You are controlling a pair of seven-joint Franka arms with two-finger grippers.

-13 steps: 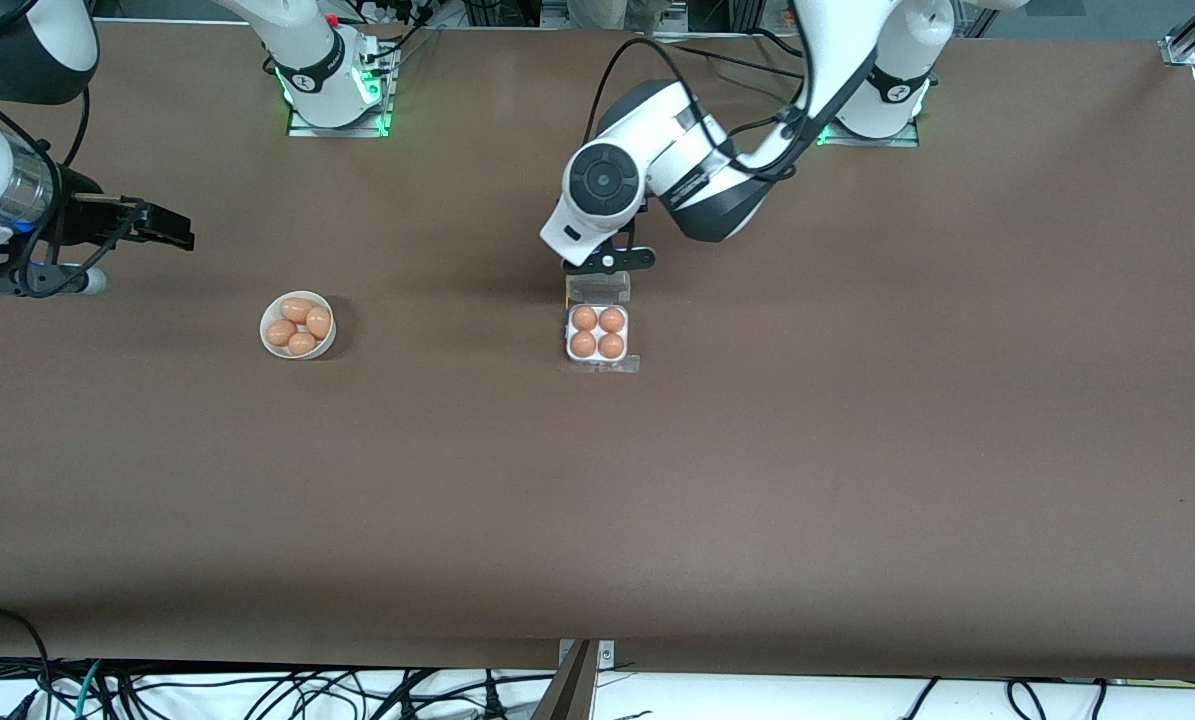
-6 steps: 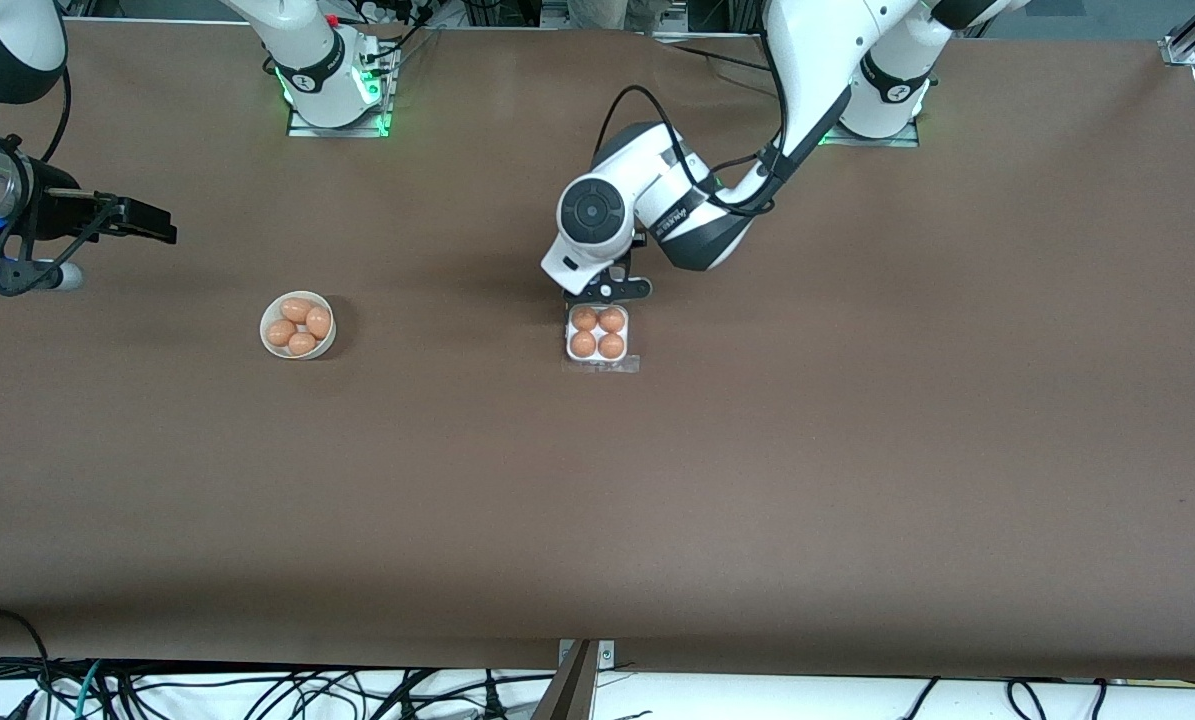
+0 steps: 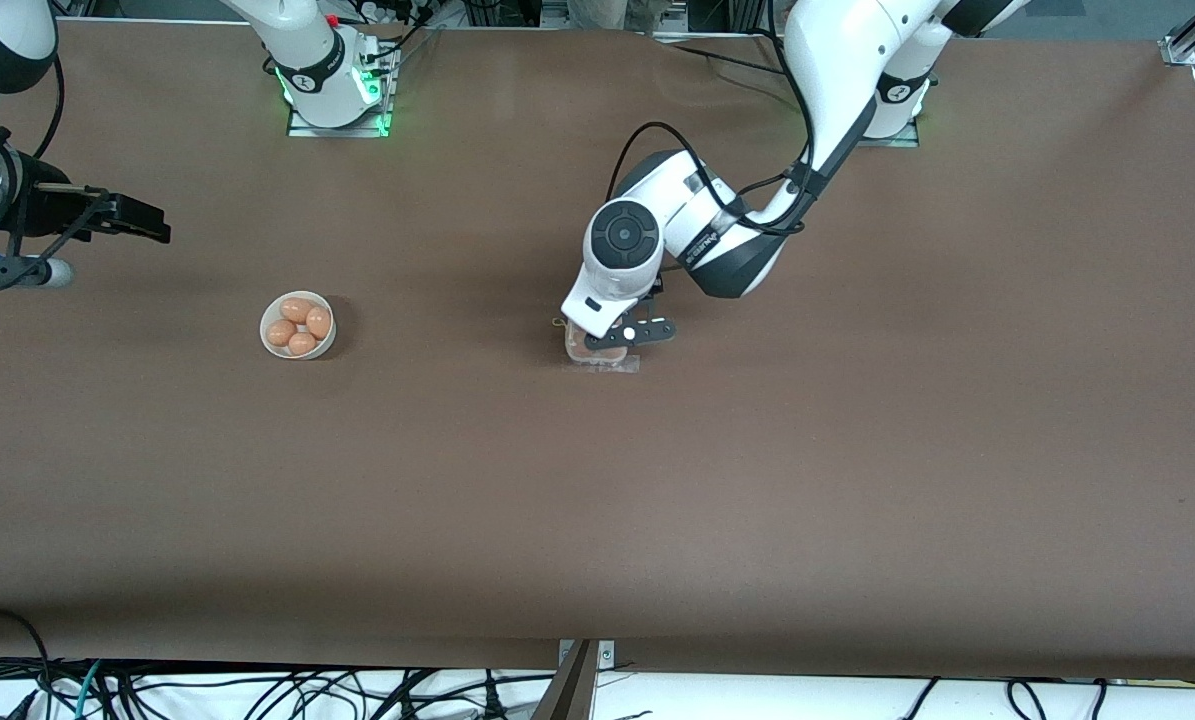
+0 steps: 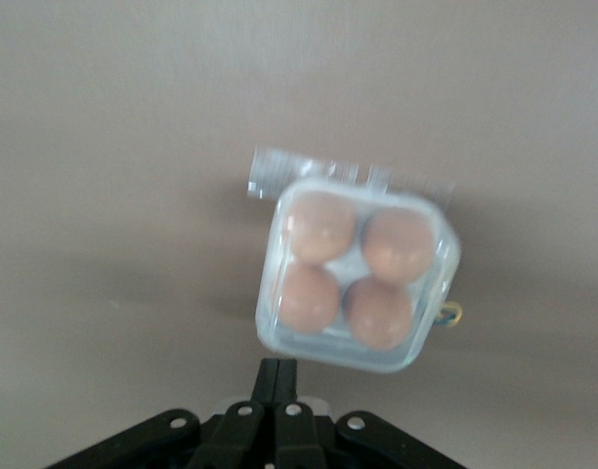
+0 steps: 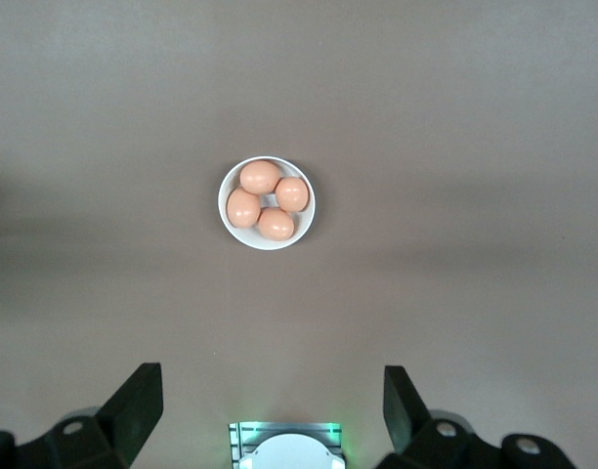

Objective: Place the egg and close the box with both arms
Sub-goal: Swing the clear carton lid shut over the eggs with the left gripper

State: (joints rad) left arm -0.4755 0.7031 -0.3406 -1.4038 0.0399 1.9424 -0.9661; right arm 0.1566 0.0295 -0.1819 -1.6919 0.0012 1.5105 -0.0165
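The box (image 4: 356,283), four eggs (image 4: 321,224) inside and the clear lid down over them, is sat mid-table, with the left gripper (image 4: 277,389) held just over it, jaws pinched fully shut on nothing. The right gripper (image 5: 270,399) is parked up high, jaws spread wide and empty, over the right arm's end of the table near the bowl (image 3: 298,325) of eggs.

A wide brown table (image 3: 857,480) carried everything. Near its middle sat the box (image 4: 358,278), a small clear-plastic carton with four brown eggs (image 4: 321,225) in its cells and the transparent lid down over them. Toward the right arm's end of the table, well apart from the box, a round white bowl (image 3: 298,325) rested on the surface with four more brown eggs inside. The two arm bases (image 3: 335,75) stood bolted along the table's edge farthest from the front camera.
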